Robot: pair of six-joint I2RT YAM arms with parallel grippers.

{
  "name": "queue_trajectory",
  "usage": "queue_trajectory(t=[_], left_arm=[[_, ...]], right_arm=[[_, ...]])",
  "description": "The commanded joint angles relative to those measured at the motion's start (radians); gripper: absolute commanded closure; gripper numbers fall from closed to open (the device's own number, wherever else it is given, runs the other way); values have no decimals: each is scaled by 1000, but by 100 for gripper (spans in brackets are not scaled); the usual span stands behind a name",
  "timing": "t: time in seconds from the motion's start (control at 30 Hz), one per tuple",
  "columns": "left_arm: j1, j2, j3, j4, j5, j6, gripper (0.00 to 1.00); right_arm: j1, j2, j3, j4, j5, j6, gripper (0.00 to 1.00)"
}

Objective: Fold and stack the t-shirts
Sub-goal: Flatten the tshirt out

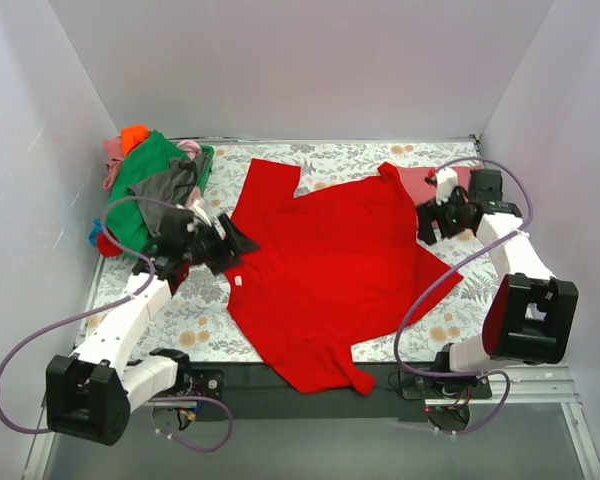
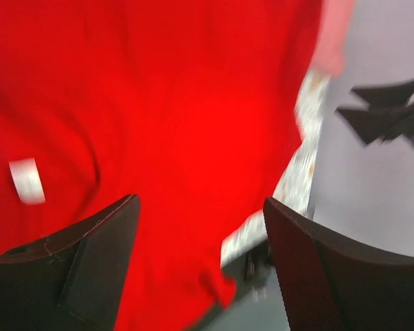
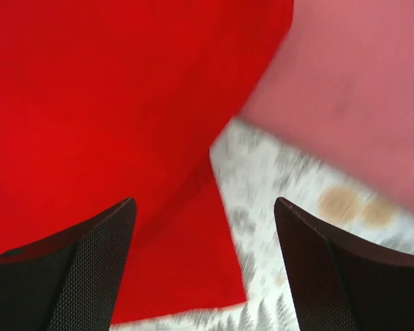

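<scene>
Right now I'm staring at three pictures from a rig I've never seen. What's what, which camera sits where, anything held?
These are two small robot arms bolted at the table's near edge. The wide picture comes from a fixed camera above and behind them: the left arm on the left, the right arm on the right. The other two pictures come from a camera on each wrist, looking out between that arm's dark jaws. On the floral table cloth a bright red t-shirt lies spread out, unfolded. A rose-red shirt lies at the back right, and a pile of shirts at the back left. Both pairs of jaws stand open at the red shirt's edges, holding nothing.
</scene>
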Motion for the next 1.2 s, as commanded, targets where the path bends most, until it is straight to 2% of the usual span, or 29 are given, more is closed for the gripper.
queue_trajectory(t=[0.0,0.1,0.17,0.37,0.53,0.63,0.67,0.73,0.77,0.87,1.17], left_arm=[[-174,-60,-101,-133,26,-121,30],[-317,-67,-135,-128,-62,-167,30],[-350,-64,-159,-102,-98,-188,30],[-378,-22,-161,-73,-122,-185,30],[-390,38,-199,-73,-125,-173,30],[-396,48,-231,-56,-131,-176,31],[-396,51,-239,-47,-131,-179,32],[-399,64,-253,-44,-140,-184,33],[-399,83,-254,-48,-140,-182,35],[-401,119,-265,-64,-149,-185,36],[-402,32,-262,-139,-233,-202,37]], right_arm=[[-118,-9,-68,-139,-81,-66,15],[-176,30,-128,-142,-58,-120,20],[-191,81,-147,-144,-38,-135,23],[-193,194,-124,-138,-54,-117,28],[-193,237,-110,-122,-6,-111,33],[-192,254,-119,-125,1,-118,42],[-190,256,-122,-138,3,-123,51],[-188,251,-131,-154,4,-141,61],[-190,245,-137,-165,11,-146,76],[-188,201,-163,-171,44,-161,97],[-188,-46,-265,-248,188,-198,99]])
